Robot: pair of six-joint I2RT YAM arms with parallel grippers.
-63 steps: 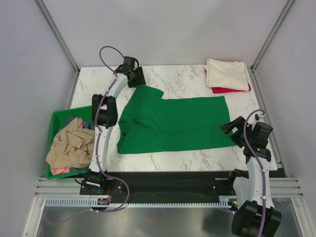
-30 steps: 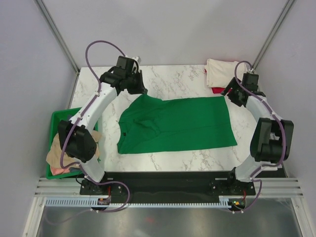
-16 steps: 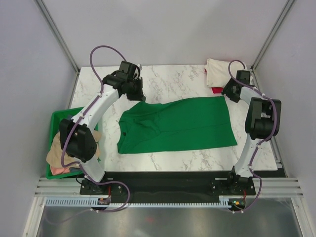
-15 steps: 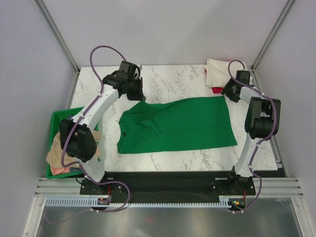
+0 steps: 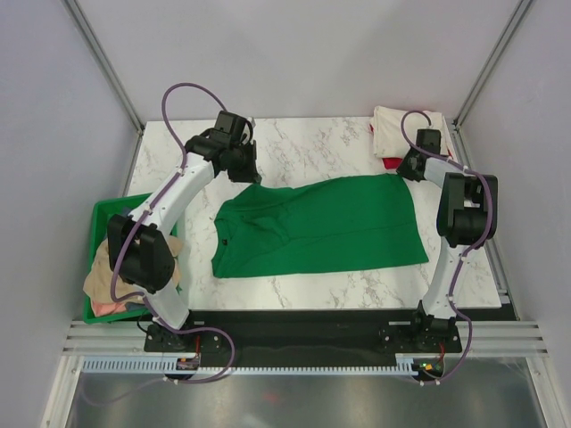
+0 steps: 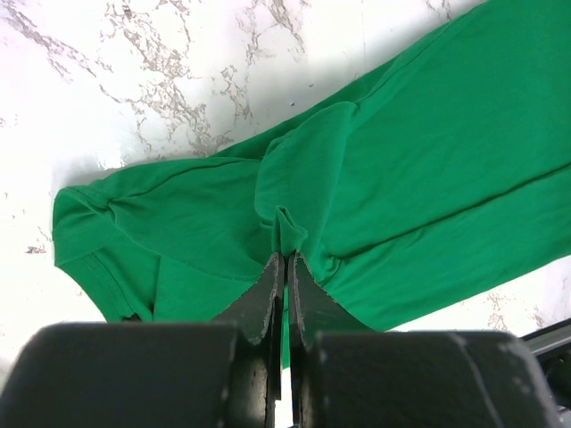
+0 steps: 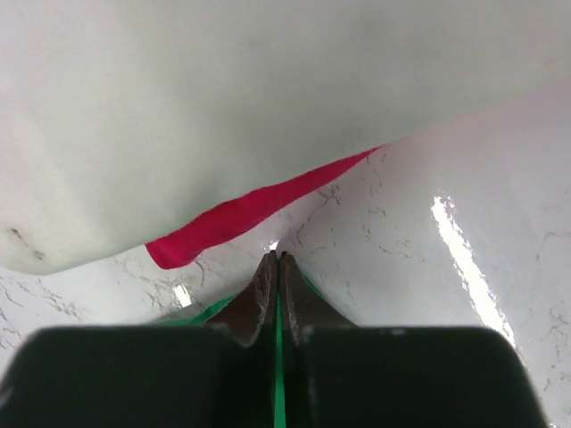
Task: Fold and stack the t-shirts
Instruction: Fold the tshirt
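Note:
A bright green t-shirt [image 5: 317,223] lies spread flat across the middle of the marble table [image 5: 312,143]. My left gripper [image 5: 252,174] is shut on a pinch of its cloth at the far left corner; in the left wrist view the fingers [image 6: 268,290] squeeze a raised green fold [image 6: 290,234]. My right gripper [image 5: 403,171] is shut on the shirt's far right corner, and green cloth [image 7: 278,357] shows between its closed jaws. A folded cream-white t-shirt [image 5: 410,132] lies on a red one [image 5: 393,163] at the back right. A crumpled tan t-shirt [image 5: 100,287] sits in the bin.
The green plastic bin [image 5: 107,212] stands off the table's left edge, partly hidden by my left arm's elbow. The red shirt's edge [image 7: 241,214] and the cream shirt [image 7: 223,107] lie just beyond my right fingertips. Frame posts rise at both back corners.
My right gripper has gone from open to shut on the green shirt's far right corner, after moving a long way over and down to it. The left gripper has shut on the cloth and risen.

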